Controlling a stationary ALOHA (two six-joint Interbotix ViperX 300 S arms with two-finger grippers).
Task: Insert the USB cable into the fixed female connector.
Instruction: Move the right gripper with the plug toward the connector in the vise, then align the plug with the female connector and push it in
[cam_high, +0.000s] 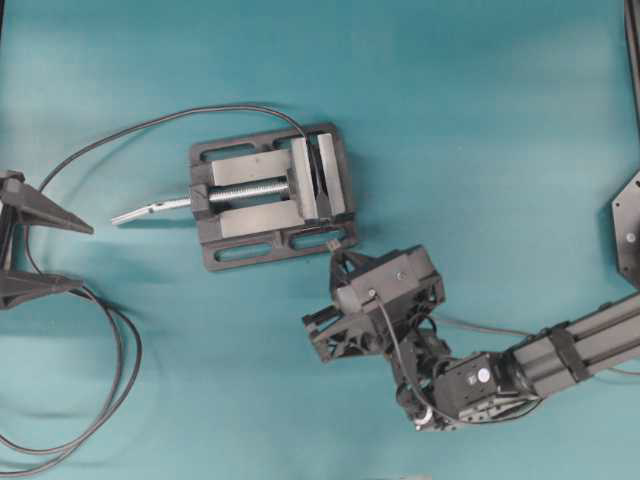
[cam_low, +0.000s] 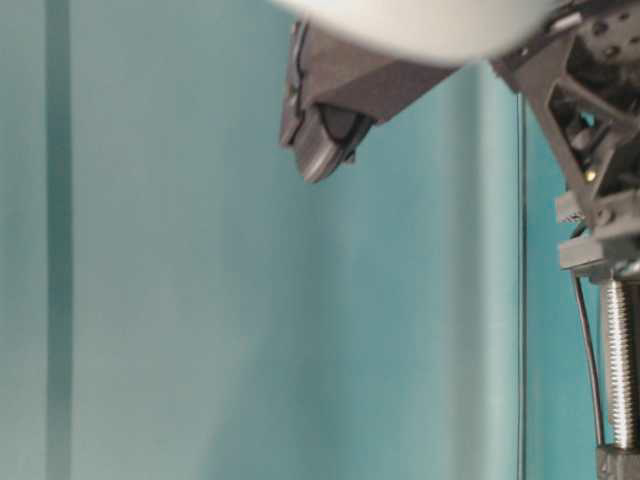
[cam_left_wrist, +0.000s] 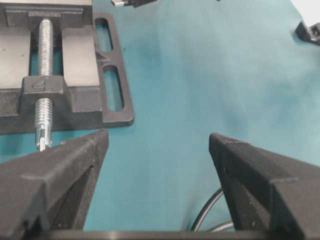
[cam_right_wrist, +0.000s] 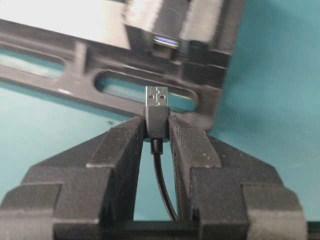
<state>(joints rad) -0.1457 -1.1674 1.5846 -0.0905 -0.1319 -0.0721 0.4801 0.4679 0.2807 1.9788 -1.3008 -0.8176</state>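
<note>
- The USB cable (cam_right_wrist: 157, 107) is pinched between the fingertips of the right gripper (cam_right_wrist: 156, 131); its silver plug tip stands clear beyond them, and its thin black cord runs back between the fingers toward the wrist.
- The plug's long axis lies along the gripper's own reach; it points straight ahead, away from the wrist, toward the vise (cam_right_wrist: 165, 65).
- The fixed female connector (cam_right_wrist: 166, 42) sits clamped in the vise, ahead of the plug and a little above it in the right wrist view; its bluish mouth faces back toward the gripper; a gap shows between plug and socket, so nothing is mated yet.
- As I judge it, the pick-up and rough aiming are done; the final lining-up, the closing of the gap and the push home are left; the plug looks slightly off to the left of the socket mouth, though blur makes that uncertain.
- In the overhead view the right gripper (cam_high: 335, 262) has its tip just beside the vise's near corner (cam_high: 345, 240).
- The left gripper (cam_left_wrist: 157, 145) stands spread wide with nothing between its fingers; it is well apart from the connector, near the screw end of the vise (cam_left_wrist: 43, 125); a loose double cord (cam_high: 110, 380) lies behind it.
</note>
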